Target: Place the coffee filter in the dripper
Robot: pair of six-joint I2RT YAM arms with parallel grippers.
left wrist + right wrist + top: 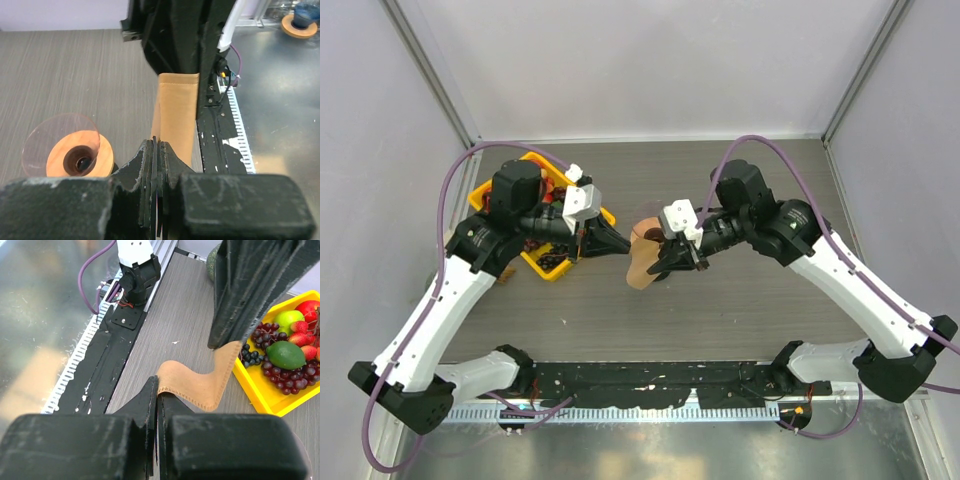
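At mid-table, in the air between the two arms: one coffee filter point(200, 385), pinched at both ends.

**Far left.** A yellow fruit tray point(548, 268) sits beneath the left arm. It has no part in this job.

**Left.** The left gripper point(156, 150) has its fingers pressed together on one edge of the filter and holds nothing else.

**Centre.** The filter hangs slack between the two pinches, clear of the table point(740, 310). The dripper point(75, 152) stands on the table just to the far side of the filter. Its mouth is empty, and it seems apart from the paper.

**Right.** The right gripper point(156, 385) is clamped tight on the opposite edge of the filter.

**Step in hand (judged).** The filter is being worked between the two grippers, high in the air.

**Handling notes.**
- The arms should travel together towards the far side, because pulling apart would strain the thin paper at its seam.
- The narrow end should go down first, centred over the wooden ring.
- One pinch should let go only once the paper is over the cone.
- The dripper stands on a small base, so a sideways knock from either finger could tip or slide it.

**Description of the filter.**
- It is thin tan-brown paper with a crimped, dotted seam along one edge.
- In the right wrist view it bends in a soft S-curve from one gripper to the other.
- In the left wrist view it shows as an upright flat band.
- It is limp and creases easily.
- Whether its mouth is opened out cannot be told.
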